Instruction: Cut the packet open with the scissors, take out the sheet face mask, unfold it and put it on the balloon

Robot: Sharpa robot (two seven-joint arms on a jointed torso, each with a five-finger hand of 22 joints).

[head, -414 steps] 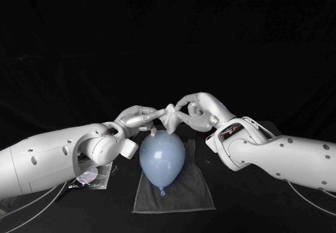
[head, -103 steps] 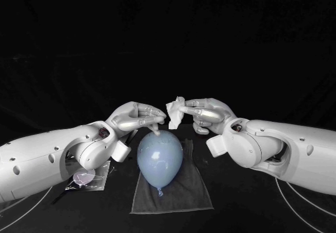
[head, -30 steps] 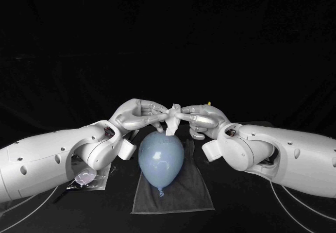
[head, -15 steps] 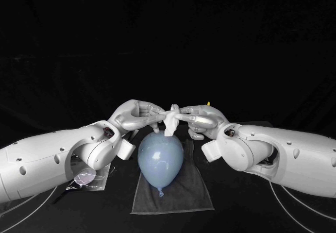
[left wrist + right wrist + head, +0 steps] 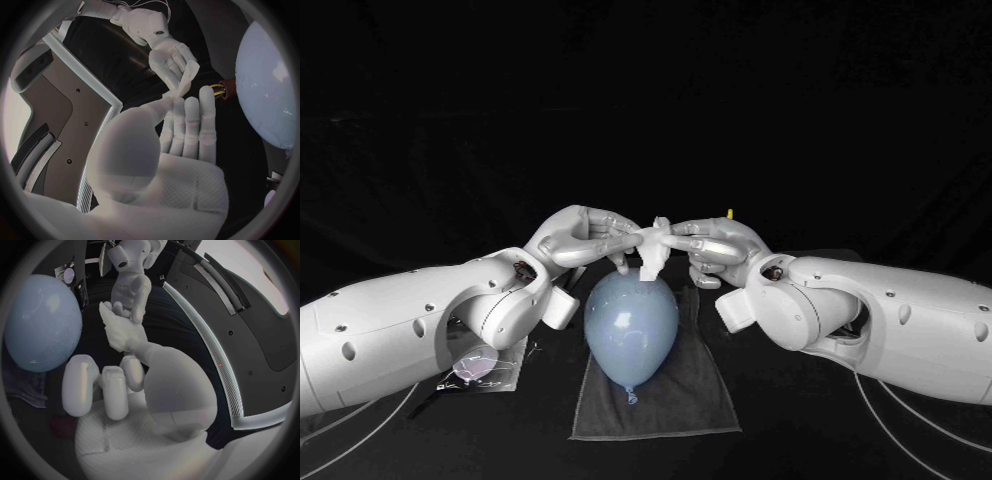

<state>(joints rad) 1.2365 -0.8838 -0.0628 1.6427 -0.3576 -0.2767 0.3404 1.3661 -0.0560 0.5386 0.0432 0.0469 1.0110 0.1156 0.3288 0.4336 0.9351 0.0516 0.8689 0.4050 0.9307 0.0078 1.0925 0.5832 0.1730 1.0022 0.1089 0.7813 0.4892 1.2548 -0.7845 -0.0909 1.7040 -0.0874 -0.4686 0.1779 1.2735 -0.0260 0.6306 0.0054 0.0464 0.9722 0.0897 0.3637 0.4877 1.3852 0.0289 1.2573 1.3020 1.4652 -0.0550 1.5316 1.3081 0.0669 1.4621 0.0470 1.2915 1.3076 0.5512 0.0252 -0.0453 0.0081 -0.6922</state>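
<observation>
White sheet mask (image 5: 651, 246): taken out of the packet (image 5: 485, 366) at lower left, not yet unfolded. It is pinched at frame centre by left hand (image 5: 584, 238) and right hand (image 5: 710, 243), just above the balloon (image 5: 632, 320). Unfolding and placing are judged outstanding.

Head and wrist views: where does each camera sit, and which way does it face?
Head view: on the robot's head, looking down; left hand and right hand pinch the mask above the balloon.
Left wrist view: behind the left hand, facing the right hand.
Right wrist view: behind the right hand, facing the left hand.
All share: mask, balloon, both hands.
</observation>
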